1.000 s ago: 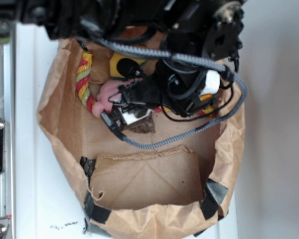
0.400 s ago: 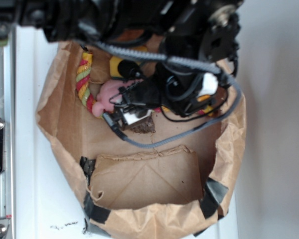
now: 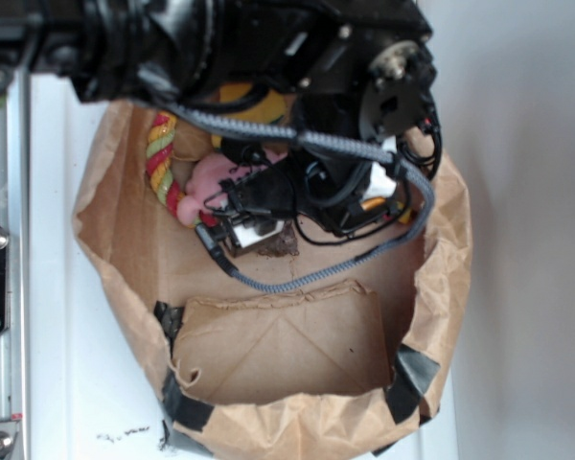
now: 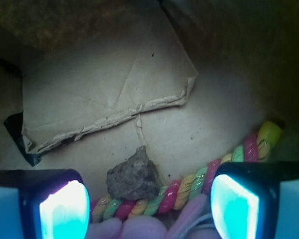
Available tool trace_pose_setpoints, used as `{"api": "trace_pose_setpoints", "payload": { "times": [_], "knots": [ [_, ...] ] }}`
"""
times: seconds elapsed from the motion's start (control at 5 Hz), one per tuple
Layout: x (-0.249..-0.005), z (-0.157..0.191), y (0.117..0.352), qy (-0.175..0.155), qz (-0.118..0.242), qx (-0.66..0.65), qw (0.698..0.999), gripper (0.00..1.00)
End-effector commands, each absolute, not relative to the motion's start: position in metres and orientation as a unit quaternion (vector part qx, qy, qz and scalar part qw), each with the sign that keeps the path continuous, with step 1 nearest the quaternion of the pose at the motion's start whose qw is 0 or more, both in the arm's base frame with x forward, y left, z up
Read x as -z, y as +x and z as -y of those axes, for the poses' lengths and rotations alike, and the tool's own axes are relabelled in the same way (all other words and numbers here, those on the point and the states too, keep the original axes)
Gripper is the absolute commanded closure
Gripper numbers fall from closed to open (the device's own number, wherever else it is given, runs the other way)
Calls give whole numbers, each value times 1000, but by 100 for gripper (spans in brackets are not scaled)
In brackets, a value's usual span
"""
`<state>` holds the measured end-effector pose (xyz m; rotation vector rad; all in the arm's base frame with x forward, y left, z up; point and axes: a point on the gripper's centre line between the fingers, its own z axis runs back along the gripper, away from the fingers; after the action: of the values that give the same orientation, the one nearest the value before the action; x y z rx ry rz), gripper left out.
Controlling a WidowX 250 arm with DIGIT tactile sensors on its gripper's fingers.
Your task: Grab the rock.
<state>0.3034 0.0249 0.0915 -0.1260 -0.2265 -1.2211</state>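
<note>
Brown paper bag (image 3: 115, 240) fills most of the exterior frame, walls rolled down and taped at the lower corners; I'm reaching into it from the top of the frame. In the wrist view its creased folded bottom flap (image 4: 104, 84) takes the upper half.

My gripper (image 4: 148, 201) sits at the bottom edge of the wrist view, fingers spread wide, one lit pad low left, one low right, the rock, rope and plush between them.

Striped rope toy (image 4: 189, 181) runs from lower left up to the right edge, crossing between my fingers. Pink plush toy (image 4: 139, 230) is at the very bottom centre, partly cut off.

The rock (image 4: 133, 175) is low centre in the wrist view, between my fingers but left of middle, resting on the bag floor and touching the rope on its lower side.

Risks, my guess: closing from here may catch rope or plush along with the rock, since all three crowd together. Off-centre rock could get nudged sideways by the left finger. Rough, irregular shape may slip out of a shallow pinch.
</note>
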Motion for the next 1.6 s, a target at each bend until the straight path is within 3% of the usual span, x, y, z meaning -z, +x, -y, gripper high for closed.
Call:
{"api": "trace_pose_setpoints", "payload": {
  "times": [0.0,0.4,0.6,1.0,1.4],
  "knots": [
    [-103,4,295,-48,112,608,785,0],
    [-90,15,289,-49,89,622,777,0],
    [-76,7,293,-43,70,609,789,0],
    [-73,-5,300,36,40,553,832,0],
    [-64,-4,295,36,15,554,832,0]
  ]
}}
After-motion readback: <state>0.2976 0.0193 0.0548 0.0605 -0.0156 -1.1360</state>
